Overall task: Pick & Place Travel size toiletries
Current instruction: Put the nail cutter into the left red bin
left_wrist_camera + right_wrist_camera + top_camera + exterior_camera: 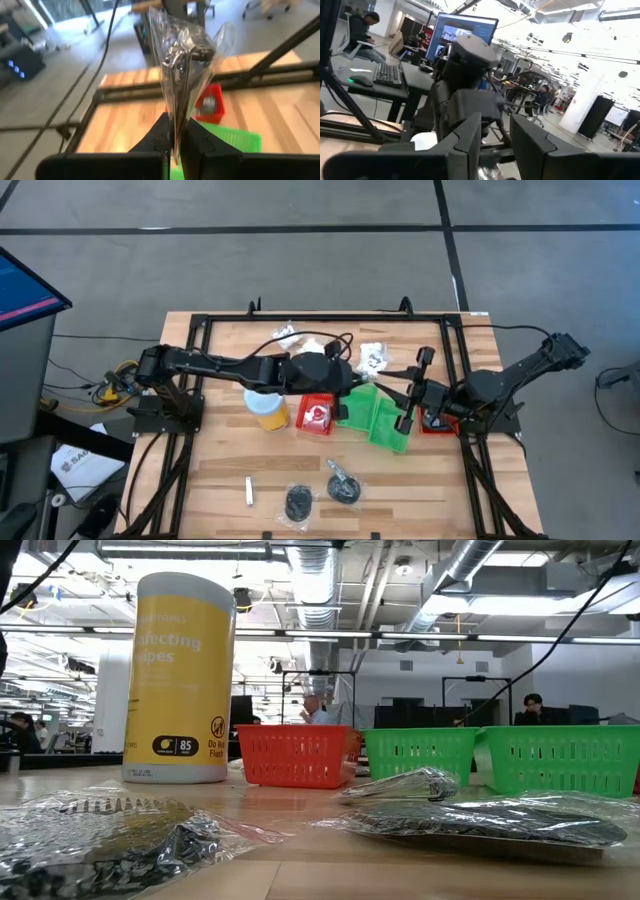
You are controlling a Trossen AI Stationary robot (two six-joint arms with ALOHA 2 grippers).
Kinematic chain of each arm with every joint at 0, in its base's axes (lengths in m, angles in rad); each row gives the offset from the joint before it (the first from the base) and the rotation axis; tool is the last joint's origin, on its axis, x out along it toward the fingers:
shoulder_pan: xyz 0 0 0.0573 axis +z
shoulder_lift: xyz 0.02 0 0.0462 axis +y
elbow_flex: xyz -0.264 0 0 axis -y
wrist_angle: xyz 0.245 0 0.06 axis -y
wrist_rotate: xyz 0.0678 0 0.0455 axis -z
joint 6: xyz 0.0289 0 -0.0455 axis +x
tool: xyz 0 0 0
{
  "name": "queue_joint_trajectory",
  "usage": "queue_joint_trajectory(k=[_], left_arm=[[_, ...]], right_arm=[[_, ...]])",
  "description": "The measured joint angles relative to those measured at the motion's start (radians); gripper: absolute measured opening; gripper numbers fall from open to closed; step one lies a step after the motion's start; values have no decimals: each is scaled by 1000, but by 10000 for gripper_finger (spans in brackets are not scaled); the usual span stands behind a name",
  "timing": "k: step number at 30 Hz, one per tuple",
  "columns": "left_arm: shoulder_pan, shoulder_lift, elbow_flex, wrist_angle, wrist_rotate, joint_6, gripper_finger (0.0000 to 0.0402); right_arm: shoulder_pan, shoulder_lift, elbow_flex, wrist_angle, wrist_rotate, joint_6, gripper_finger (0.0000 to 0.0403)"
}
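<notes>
Pinching a clear plastic packet (pixel 187 60) by its lower edge, the left gripper (pixel 175 142) has its fingers closed tight on the film, so the packet's long axis stands upright out of the jaws, fanning open toward its far end. Something dark and metallic sits inside; what it is cannot be made out. In the high view this gripper (pixel 345 380) hangs at the table's centre, over the red bin (pixel 316 415) and green bins (pixel 378 418), and the packet itself shows faintly past the fingertips.

The right gripper (pixel 495 132) shows its fingers a narrow gap apart with nothing between them; it waits at about 3 o'clock (pixel 410 395), pointing at the left arm.

Other toiletries lie at 6 o'clock: two dark round discs (pixel 345 488) in wrap and a short silvery tube (pixel 248 491) lying lengthwise from 12 to 6. White packets (pixel 373 357) lie at 12 o'clock.

The yellow canister (pixel 180 680) reads "85" and, cut off by its curve, "...fecting ...pes"; the red bin (pixel 297 755) stands just beside it.
</notes>
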Motion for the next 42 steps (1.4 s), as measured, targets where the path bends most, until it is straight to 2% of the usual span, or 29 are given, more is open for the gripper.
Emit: queue_joint_trajectory(k=[5,14,19,25,42], left_arm=[[0,0,0,-149,-19,-84,5],[0,0,-3,-391,-23,-248,6],[0,0,-56,-404,-14,-296,6],[10,0,-124,-407,61,-326,6],[116,43,-138,-418,213,-350,6]], right_arm=[[8,0,0,-32,45,1,94],[13,0,0,-79,48,12,94],[13,0,0,-82,48,34,94],[12,0,0,-86,48,38,94],[12,0,0,-110,48,38,94]])
